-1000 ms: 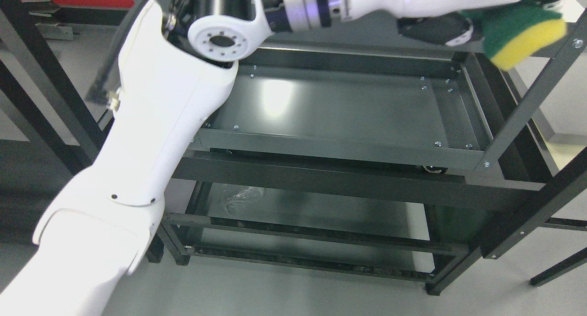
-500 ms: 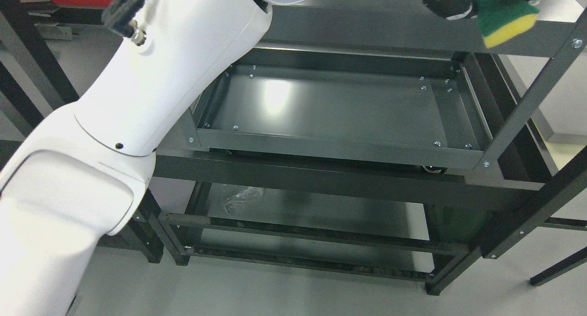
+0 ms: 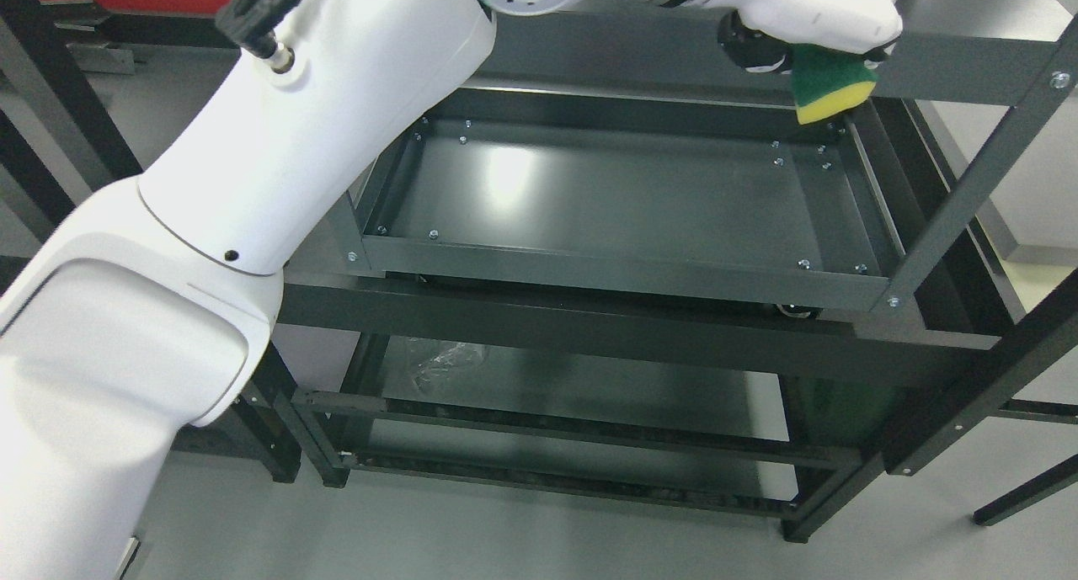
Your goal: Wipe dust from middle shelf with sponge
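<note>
Gripping a sponge above the middle shelf

Reaching across from the picture's left, the left robot hand point(image 3: 813, 16) has its fingers closed around a green-and-yellow sponge point(image 3: 829, 87), yellow side down. The sponge hangs at the top right of the head view, over the far right corner of the middle shelf point(image 3: 606, 193), in front of the front rail of the upper shelf point(image 3: 968, 33). Whether it touches the shelf surface cannot be told. The middle shelf is a dark metal tray with a raised rim and small screws at its corners, a pale glare showing near its far left. Below it lies the bottom shelf point(image 3: 573, 386), where a crumpled clear plastic scrap point(image 3: 442, 361) rests near the left edge. The arm's white casing fills the picture's left side.
</note>
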